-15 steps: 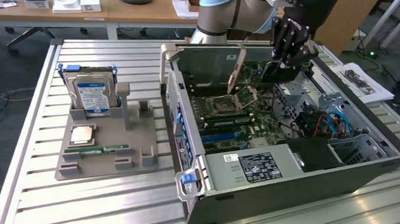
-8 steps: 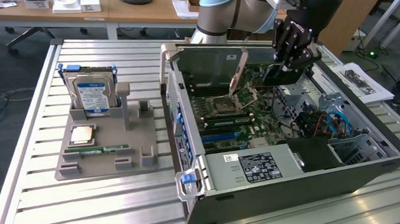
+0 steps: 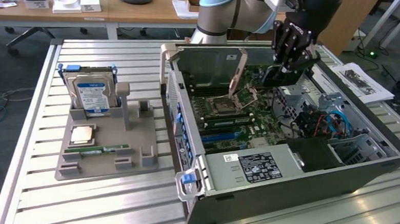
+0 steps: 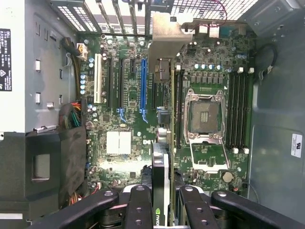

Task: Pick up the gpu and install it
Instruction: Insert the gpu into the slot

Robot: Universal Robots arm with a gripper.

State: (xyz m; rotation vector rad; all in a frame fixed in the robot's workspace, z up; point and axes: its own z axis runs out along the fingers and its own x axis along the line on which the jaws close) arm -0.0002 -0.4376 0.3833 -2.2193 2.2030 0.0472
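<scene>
Exterior view's left: grey holder (image 3: pixel 98 167) on the slatted table, with the hard drive (image 3: pixel 91 93) upright in it and the memory stick (image 3: pixel 105 149) lying flat. No gpu in the holder, so pickup reads as done.

Centre: open PC case (image 3: pixel 285 198) lying on its side, motherboard (image 3: pixel 234 119) exposed.

Exterior view's right: gripper (image 3: pixel 290 57) hangs over the far end of the case, fingers pointing down into it. The claw is mostly closed, clamped on the gpu (image 3: pixel 279 77), which hangs below the fingers, above the board.

Wrist view: gripper (image 4: pixel 164 191) pinches the gpu (image 4: pixel 161 162) edge-on, with one finger on each face. The card runs away from the camera toward its end bracket (image 4: pixel 167 33) by the case's rear slot openings.

Step, my call: install, in the positioning phase. The card looks off the board, not seated, near the long blue slot (image 4: pixel 143 86). I cannot tell whether it is exactly over it.

Seating calls for the card edge parallel to and square over the slot, the bracket meeting a rear opening, and a straight push down.

Gpu look: thin flat card, dark green-edged, logo print near the fingers, silvery folded metal bracket at the far end.
</scene>
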